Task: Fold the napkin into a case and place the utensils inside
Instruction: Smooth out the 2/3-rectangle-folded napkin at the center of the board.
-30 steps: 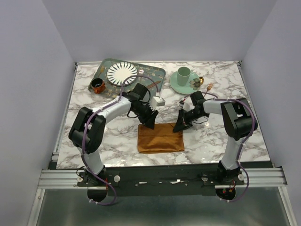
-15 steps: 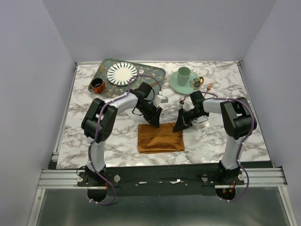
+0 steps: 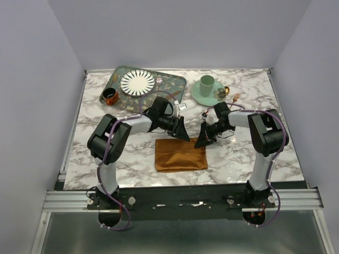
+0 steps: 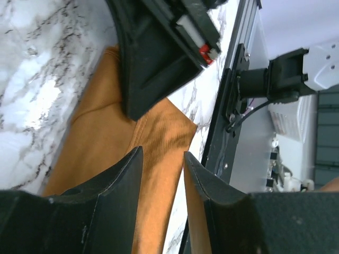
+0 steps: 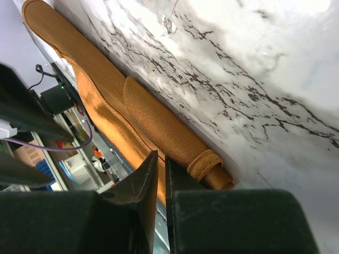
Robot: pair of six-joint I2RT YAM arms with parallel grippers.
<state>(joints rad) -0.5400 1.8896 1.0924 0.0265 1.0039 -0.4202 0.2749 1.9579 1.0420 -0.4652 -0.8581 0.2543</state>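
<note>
The right gripper (image 3: 203, 142) pinches the napkin's (image 3: 180, 155) far corner; the left gripper (image 3: 184, 135), half-open and empty, hovers just beside it over the cloth's far edge.

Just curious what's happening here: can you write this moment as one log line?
napkin: folded flat | left gripper: open, over far edge | right gripper: pinching far-right corner

Parts of the far edge of the rust-orange cloth napkin (image 3: 180, 156) lie hidden beneath the black left gripper (image 3: 185, 136) and right gripper (image 3: 201, 142), and the copper-gold utensils (image 3: 235, 97) are too small to tell apart.
</note>
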